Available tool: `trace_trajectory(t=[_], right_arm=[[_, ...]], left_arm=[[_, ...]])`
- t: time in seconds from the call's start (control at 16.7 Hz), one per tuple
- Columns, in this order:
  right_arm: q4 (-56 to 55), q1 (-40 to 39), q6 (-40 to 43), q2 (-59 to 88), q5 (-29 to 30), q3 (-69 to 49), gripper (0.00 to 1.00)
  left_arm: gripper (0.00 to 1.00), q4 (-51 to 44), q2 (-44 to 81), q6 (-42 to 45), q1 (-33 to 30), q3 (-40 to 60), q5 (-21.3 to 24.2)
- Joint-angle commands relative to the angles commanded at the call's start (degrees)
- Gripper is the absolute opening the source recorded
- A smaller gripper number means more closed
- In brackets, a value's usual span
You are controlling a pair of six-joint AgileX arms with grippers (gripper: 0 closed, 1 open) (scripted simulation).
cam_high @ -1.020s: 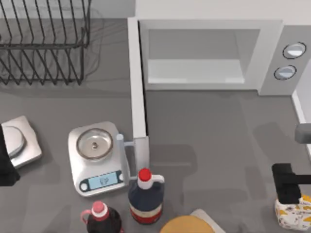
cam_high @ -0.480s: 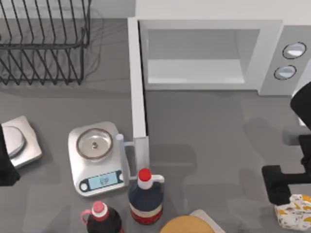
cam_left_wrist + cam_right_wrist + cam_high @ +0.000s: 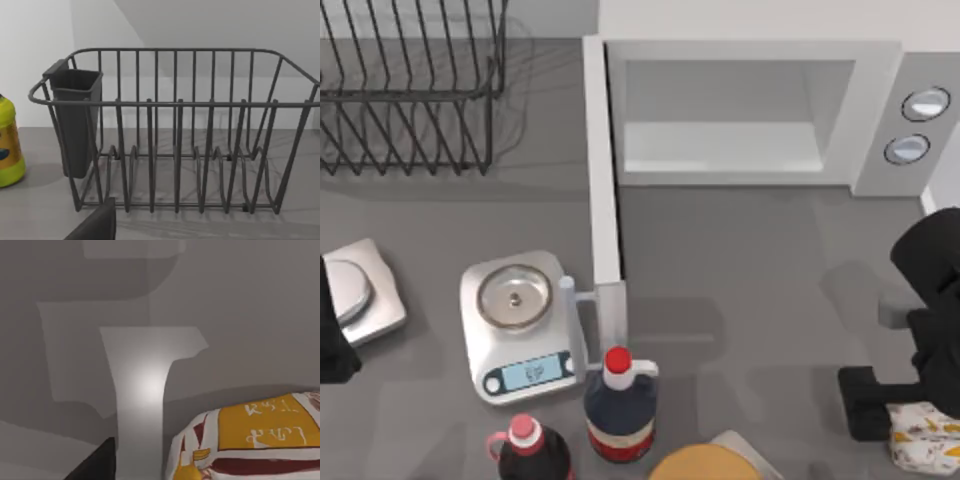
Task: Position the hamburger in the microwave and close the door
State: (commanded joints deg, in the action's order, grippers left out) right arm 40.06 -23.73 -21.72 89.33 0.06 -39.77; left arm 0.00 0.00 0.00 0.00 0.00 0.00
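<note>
The hamburger (image 3: 926,441), a cream wrapped lump with orange-yellow patches, lies on the table at the front right; it also shows close up in the right wrist view (image 3: 255,440). My right gripper (image 3: 918,412) hangs over it, open, with one dark finger (image 3: 865,404) standing just left of the wrapper. The white microwave (image 3: 880,110) stands at the back with its pale cavity bare. Its door (image 3: 603,170) is swung wide open toward the table's front. My left arm (image 3: 330,345) stays parked at the left edge.
A wire dish rack (image 3: 410,90) fills the back left. A silver kitchen scale (image 3: 520,325) sits beside the door's end and another scale (image 3: 360,290) lies farther left. Two red-capped bottles (image 3: 618,405) and a tan disc (image 3: 705,463) crowd the front middle.
My right arm has swung in from the right edge. Its dark finger has slid left and toward the table's front, ending beside the hamburger. The hamburger and the door have stayed put.
</note>
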Motion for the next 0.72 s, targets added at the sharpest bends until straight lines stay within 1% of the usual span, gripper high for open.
trace_trajectory(t=[0.18, 0.48, 0.72], right_arm=[[-5.66, -0.11, -0.14, 3.16, 0.0, 2.97, 1.0], [-6.45, -0.12, -0.17, 3.65, 0.0, 3.43, 1.0], [-6.45, -0.12, -0.17, 3.65, 0.0, 3.43, 0.7]], left_arm=[[1.0, 0.0, 0.0, 0.0, 0.0, 0.0, 0.0], [1.0, 0.0, 0.0, 0.0, 0.0, 0.0, 0.0], [1.0, 0.0, 0.0, 0.0, 0.0, 0.0, 0.0]])
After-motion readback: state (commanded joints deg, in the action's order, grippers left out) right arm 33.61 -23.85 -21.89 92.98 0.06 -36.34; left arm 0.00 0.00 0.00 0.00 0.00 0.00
